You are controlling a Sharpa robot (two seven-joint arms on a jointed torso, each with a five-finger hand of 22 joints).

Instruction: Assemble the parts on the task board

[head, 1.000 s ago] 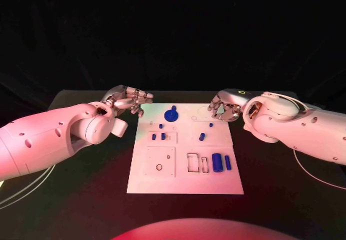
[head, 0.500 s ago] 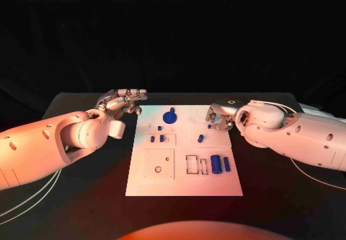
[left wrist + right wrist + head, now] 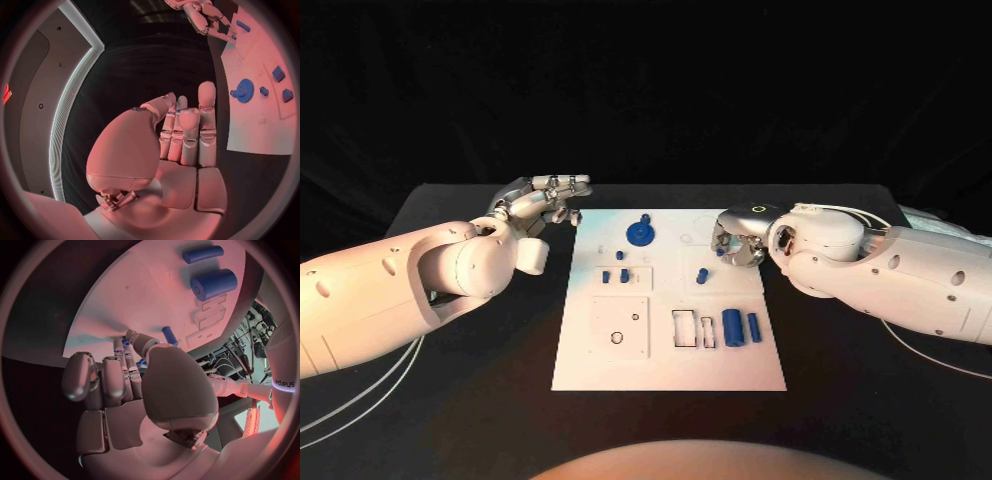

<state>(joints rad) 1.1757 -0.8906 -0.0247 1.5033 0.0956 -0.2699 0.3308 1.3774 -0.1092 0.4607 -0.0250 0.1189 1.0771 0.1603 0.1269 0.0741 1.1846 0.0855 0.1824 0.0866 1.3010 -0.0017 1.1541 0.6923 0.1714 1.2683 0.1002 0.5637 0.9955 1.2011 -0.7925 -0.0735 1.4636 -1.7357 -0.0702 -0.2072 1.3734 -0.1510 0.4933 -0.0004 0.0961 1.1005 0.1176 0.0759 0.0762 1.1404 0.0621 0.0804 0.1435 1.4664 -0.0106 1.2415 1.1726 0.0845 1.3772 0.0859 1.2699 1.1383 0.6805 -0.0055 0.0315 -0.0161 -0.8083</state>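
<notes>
The white task board lies in the middle of the black tabletop, and everything else is placed from it. The left hand hovers just off the board's far left corner, over bare tabletop; its fingers are partly curled, some more than others, with nothing between them. The right hand is lowered over the board's right edge, in its far half; its fingertips reach down towards the board, with a small blue peg right at them and a second bit of blue just behind the thumb, but whether the fingers actually pinch the peg cannot be told. On the board's far middle stands a blue gear. Nearer, left of centre, sit small blue pieces, and another short blue peg lies right of centre, close to the right hand. In the board's near right part a thick blue cylinder lies beside a thinner blue pin, the two apart and parallel.
</notes>
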